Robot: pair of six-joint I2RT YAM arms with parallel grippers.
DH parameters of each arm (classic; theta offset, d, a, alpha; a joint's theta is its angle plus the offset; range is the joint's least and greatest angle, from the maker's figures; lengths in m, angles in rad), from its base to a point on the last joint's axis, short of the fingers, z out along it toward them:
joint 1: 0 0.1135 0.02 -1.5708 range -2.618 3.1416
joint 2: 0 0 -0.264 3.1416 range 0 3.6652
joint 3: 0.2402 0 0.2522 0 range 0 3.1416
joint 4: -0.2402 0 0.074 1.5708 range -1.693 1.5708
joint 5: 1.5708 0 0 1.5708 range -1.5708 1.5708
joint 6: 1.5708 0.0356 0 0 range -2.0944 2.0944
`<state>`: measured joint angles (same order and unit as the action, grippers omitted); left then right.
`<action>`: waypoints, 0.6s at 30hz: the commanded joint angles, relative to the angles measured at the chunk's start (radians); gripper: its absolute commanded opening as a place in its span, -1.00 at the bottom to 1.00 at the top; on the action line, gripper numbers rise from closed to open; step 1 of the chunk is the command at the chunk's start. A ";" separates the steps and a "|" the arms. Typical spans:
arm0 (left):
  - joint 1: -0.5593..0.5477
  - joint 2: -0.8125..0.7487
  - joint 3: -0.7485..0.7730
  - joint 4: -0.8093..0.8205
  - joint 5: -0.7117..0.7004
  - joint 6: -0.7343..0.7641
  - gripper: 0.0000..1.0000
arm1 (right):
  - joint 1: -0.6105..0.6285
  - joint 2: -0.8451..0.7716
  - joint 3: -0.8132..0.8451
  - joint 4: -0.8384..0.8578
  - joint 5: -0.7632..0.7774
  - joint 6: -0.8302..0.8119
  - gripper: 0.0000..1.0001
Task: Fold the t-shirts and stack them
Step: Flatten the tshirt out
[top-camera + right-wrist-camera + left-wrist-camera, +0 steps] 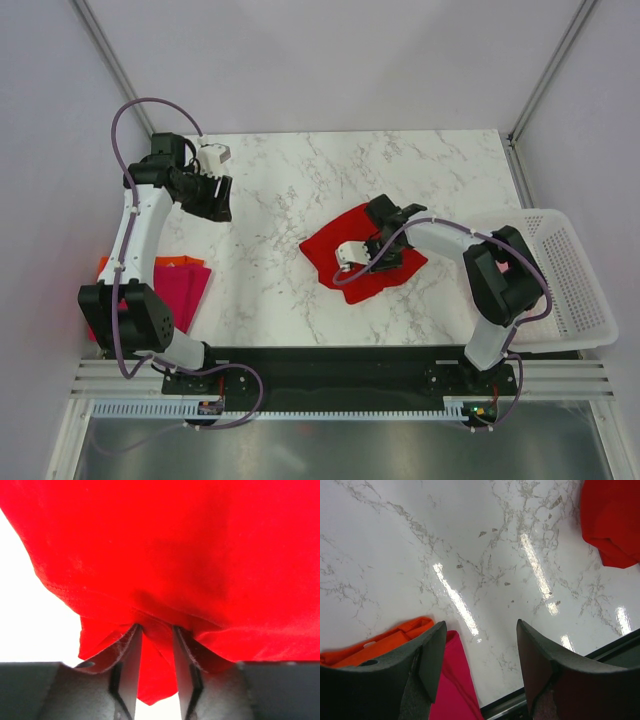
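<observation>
Between the tips of my right gripper (155, 630) sits a pinched fold of the red t-shirt (200, 555), its bulk spread just ahead. Limp, light cloth, I judge: it will sag, so hem corners suit best. My left gripper (480, 630) hangs spread, well apart from it.

I see a white marble table (290, 300) streaked with glare (455, 597), pale walls (330, 60) from 9 through 3 o'clock.
</observation>
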<state>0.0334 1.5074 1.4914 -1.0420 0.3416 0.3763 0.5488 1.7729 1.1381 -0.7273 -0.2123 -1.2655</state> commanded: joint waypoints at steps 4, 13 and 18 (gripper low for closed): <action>0.007 -0.007 0.035 0.014 0.023 0.013 0.31 | 0.023 0.006 0.066 -0.024 -0.036 0.048 -0.57; 0.006 -0.018 0.040 0.013 0.028 0.013 0.31 | 0.028 -0.072 0.205 -0.090 -0.070 0.122 -1.00; 0.007 -0.018 0.069 0.017 0.010 0.010 0.30 | 0.037 -0.153 0.582 -0.182 -0.157 0.230 -1.00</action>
<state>0.0334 1.5074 1.4967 -1.0424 0.3420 0.3763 0.5739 1.7378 1.4704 -0.8730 -0.2687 -1.1244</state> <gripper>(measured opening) 0.654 0.010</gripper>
